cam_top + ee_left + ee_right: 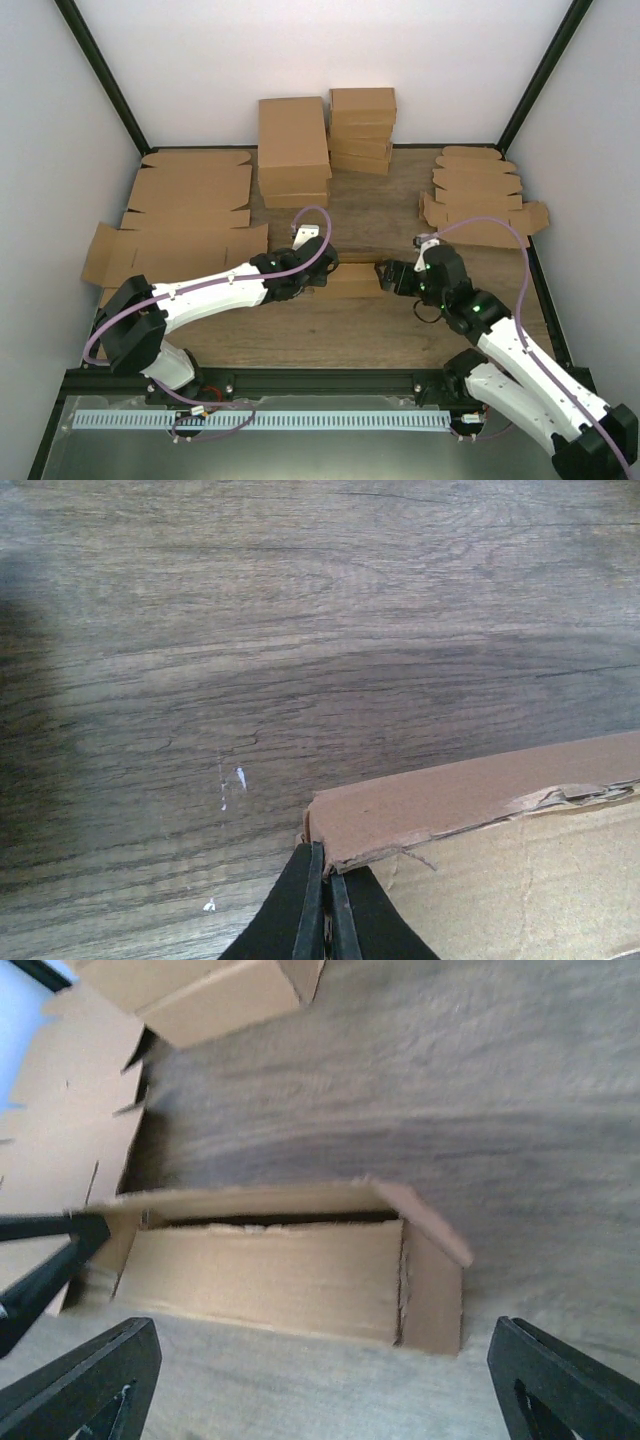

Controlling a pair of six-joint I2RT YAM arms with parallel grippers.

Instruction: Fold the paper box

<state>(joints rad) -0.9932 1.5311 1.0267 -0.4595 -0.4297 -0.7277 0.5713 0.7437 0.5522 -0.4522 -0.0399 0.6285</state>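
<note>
Resting at centre of table [400, 340]: paper box [350, 281], top flap ajar. Left gripper [322, 848]: fingers pressed together at box's left corner. Right gripper [383, 276]: spread wide, empty, just right of box.

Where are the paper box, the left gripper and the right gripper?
paper box [270, 1275]: right wrist view, its front wall.
left gripper [322, 852]: left wrist view, between its shut fingertips.
right gripper [322, 1328]: right wrist view, midway between its open fingertips.

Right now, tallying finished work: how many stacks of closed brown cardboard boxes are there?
2, both at back centre: a wider brown cardboard stack on the left, a narrower cardboard stack just right of it. Others could hide behind.
</note>
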